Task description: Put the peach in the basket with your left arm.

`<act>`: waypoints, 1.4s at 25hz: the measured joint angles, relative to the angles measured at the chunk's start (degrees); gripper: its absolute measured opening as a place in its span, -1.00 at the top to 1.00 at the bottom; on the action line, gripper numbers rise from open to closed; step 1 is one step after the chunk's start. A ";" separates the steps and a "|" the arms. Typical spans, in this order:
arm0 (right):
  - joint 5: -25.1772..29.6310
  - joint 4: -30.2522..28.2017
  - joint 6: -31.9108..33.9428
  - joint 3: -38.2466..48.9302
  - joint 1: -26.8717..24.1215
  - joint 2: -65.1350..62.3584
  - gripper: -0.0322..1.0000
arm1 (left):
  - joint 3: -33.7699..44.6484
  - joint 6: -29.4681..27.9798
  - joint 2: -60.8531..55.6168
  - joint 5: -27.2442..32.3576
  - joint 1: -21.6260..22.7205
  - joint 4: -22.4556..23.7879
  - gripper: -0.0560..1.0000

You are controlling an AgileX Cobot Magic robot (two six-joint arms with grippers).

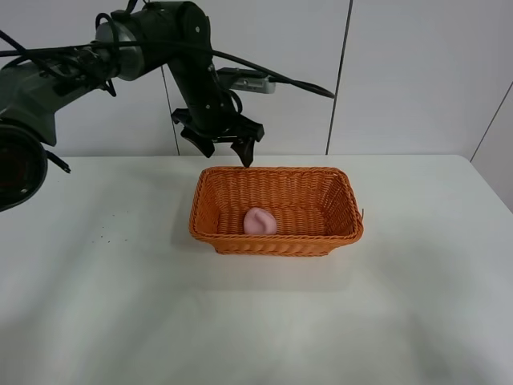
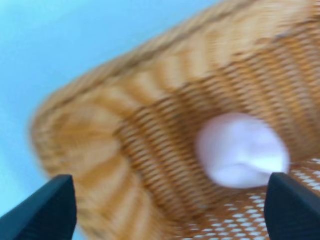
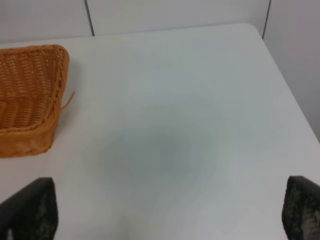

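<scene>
The pale pink peach (image 1: 260, 221) lies on the floor of the orange wicker basket (image 1: 337, 196), near its left front. My left gripper (image 1: 228, 150) is open and empty, raised above the basket's back left corner. In the blurred left wrist view the peach (image 2: 241, 150) lies inside the basket (image 2: 125, 130), between and beyond my two black fingertips (image 2: 47, 210). My right gripper (image 3: 165, 220) is open and empty; its fingertips (image 3: 27, 210) frame bare table, with the basket's corner (image 3: 35, 100) to one side. The right arm is out of the exterior view.
The white table (image 1: 120, 281) carries only the basket. A grey panelled wall (image 1: 401, 72) stands behind it. The table's right edge (image 3: 287, 85) shows in the right wrist view.
</scene>
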 joint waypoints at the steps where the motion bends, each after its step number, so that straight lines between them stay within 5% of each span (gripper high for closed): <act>1: 0.00 0.00 0.00 0.00 0.00 0.00 -0.41 | -0.01 0.60 0.00 0.00 1.02 0.32 -0.75; 17: 0.00 0.00 0.00 0.00 0.00 0.00 -0.41 | 1.88 1.14 0.00 0.00 21.61 4.48 -0.73; 28: 0.00 0.00 0.00 0.00 0.00 0.00 -0.41 | 7.35 1.14 -2.08 -0.05 22.30 2.60 -0.72; 35: 0.00 0.00 0.00 0.00 0.00 0.00 -0.41 | 24.55 1.14 -19.55 -0.05 22.30 2.48 -0.72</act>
